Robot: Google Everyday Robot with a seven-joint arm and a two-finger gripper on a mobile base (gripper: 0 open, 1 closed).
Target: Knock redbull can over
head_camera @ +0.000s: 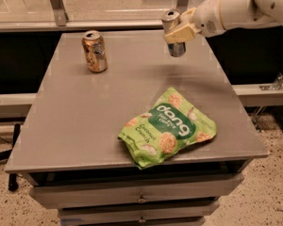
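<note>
Redbull can (170,19): middle band was hidden behind the claw (179,32), which sat over the far right part of the tabletop (85,126); only top and base showed.
Arm (236,11): was cut off by the top and right edges.
Orange-gold can (94,52): label was too blurred to read.
Green snack bag (167,128): small print was illegible.
Drawers (139,211): were cropped by the bottom edge.
</note>
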